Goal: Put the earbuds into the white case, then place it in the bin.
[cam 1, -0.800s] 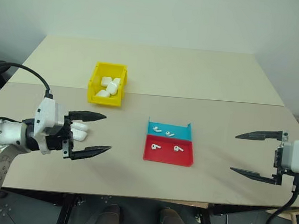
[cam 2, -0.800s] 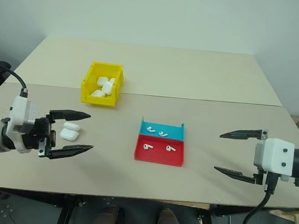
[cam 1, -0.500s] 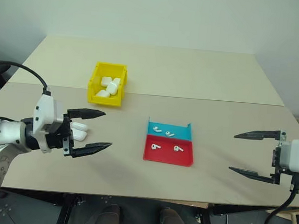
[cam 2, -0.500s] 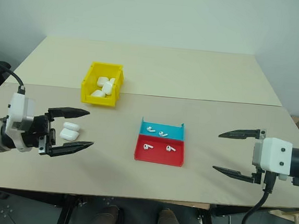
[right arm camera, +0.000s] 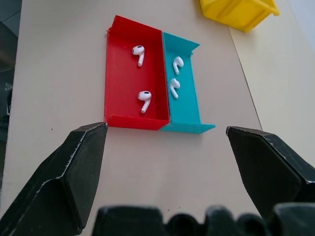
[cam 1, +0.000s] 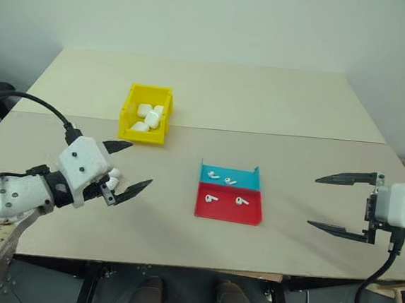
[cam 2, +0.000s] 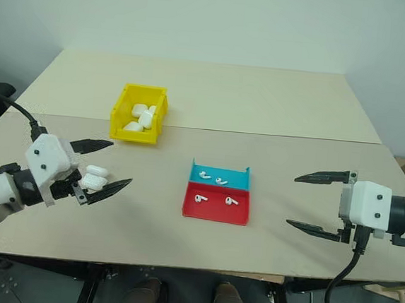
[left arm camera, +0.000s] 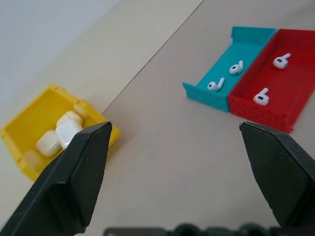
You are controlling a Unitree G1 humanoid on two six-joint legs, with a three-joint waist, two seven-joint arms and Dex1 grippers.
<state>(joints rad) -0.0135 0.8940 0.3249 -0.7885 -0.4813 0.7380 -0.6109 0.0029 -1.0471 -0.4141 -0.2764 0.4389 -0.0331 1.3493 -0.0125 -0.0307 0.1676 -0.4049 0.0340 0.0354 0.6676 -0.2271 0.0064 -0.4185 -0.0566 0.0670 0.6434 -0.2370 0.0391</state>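
Near the tabletop's left edge, one open white case is framed between the left gripper's [cam 2: 104, 167] parted jaws; the yellow bin [cam 1: 145, 112] sits behind; earbuds [cam 1: 224, 189] lie mid-table in trays; the right gripper [cam 1: 342, 204] is held agape, empty, near the right edge.

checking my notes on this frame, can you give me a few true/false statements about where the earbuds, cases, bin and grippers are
1. The yellow bin already holds several white cases. True.
2. All four earbuds lie in the red tray. False: two lie in the red tray and two in the blue tray.
3. The right gripper is shut on an earbud. False: its jaws stand wide open over bare table, holding nothing.
4. One open white case lies on the table beside the left gripper. True.
5. The blue tray and the red tray touch along one side. True.
6. The left gripper is shut. False: its jaws are open.
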